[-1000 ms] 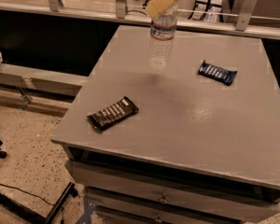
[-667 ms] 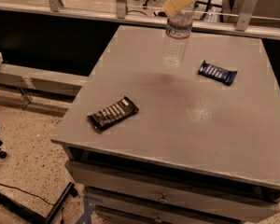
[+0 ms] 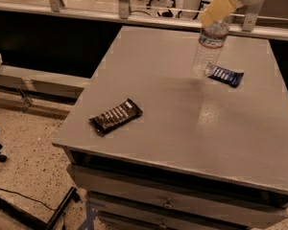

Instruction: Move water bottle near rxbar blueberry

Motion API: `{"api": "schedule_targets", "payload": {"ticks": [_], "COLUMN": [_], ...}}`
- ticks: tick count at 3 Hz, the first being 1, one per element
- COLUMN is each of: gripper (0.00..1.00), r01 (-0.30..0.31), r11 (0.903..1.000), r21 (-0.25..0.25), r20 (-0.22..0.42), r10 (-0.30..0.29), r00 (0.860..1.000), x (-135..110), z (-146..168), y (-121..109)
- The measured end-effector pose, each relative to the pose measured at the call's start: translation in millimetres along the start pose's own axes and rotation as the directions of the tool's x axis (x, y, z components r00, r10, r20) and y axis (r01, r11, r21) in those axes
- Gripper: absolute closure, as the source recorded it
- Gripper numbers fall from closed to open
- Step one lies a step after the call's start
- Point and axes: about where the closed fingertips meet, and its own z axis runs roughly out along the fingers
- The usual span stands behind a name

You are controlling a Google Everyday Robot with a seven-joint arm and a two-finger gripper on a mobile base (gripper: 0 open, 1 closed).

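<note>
The water bottle (image 3: 209, 49), clear and ribbed with a white-blue-red label band, hangs slightly tilted at the far right of the grey table (image 3: 182, 123). My gripper (image 3: 214, 16) comes down from the top right and is shut on the bottle's top, with a yellowish finger (image 3: 220, 5) covering the cap. The bottle's base is right by the left end of the rxbar blueberry (image 3: 225, 75), a flat dark blue bar lying on the table. I cannot tell whether the base touches the tabletop.
A black-wrapped bar with white lettering (image 3: 116, 116) lies near the table's front left. A metal rail (image 3: 134, 18) runs behind the table's far edge. Drawers (image 3: 168, 202) sit below the tabletop, and speckled floor lies to the left.
My gripper has carried the water bottle to the right along the back of the table, from the far middle to just beside the blue bar.
</note>
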Motion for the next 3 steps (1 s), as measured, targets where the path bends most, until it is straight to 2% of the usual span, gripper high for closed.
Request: {"api": "schedule_targets", "payload": {"ticks": [2,3], "gripper": [1.0,1.0], "r01": [-0.055,-0.084], "r11": [0.9985,0.9963], "r21": [0.005,0.018], "r20": [-0.013,-0.019], "r10": [0.055,0.084], "r00": [0.998,0.996], "x": [54.1,73.2], "z": [-13.4,-19.7], "y": [-22.9,-31.4]}}
